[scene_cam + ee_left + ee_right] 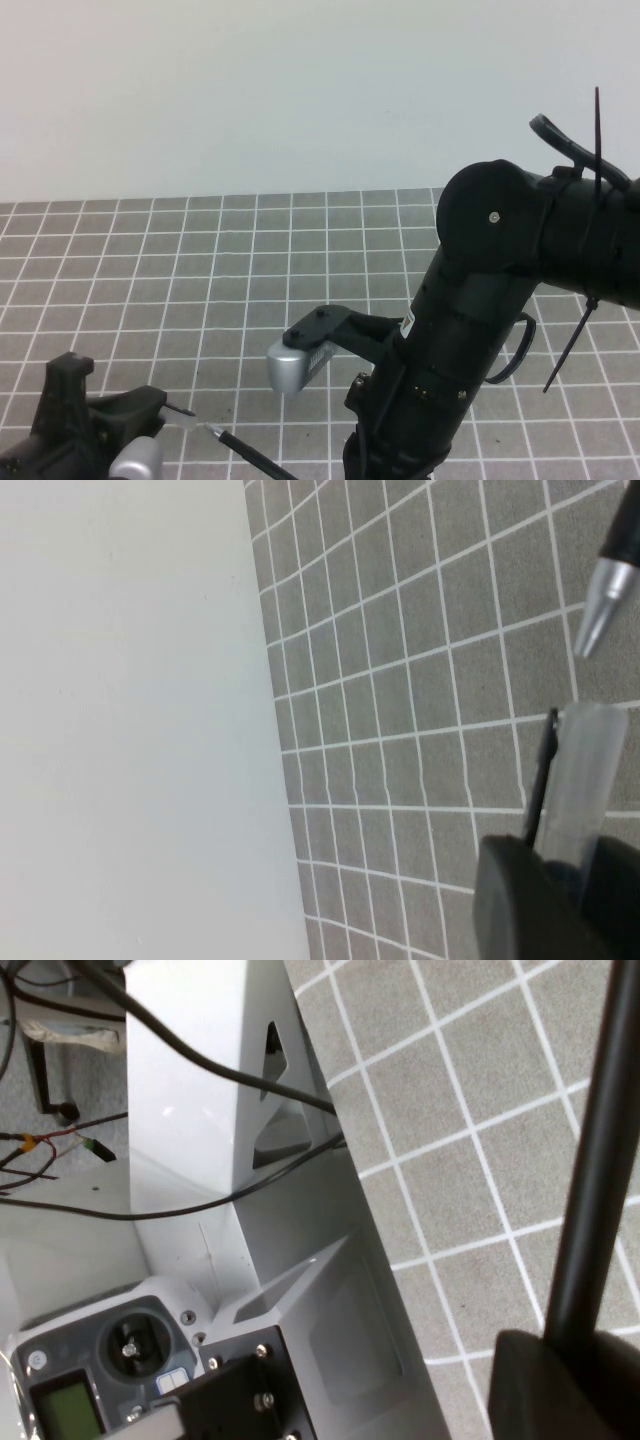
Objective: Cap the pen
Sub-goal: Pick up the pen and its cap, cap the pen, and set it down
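At near left, the left gripper (160, 410) clamps a clear plastic pen cap (585, 770). The right gripper (562, 1345), at the near edge, grips a black silver-tipped pen (250, 455), tip just beside the cap.

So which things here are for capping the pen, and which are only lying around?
For the job: pen, held by the right gripper at near centre; cap, held by the left gripper at near left.
Just lying about: mat; cables and remote, beyond the mat.
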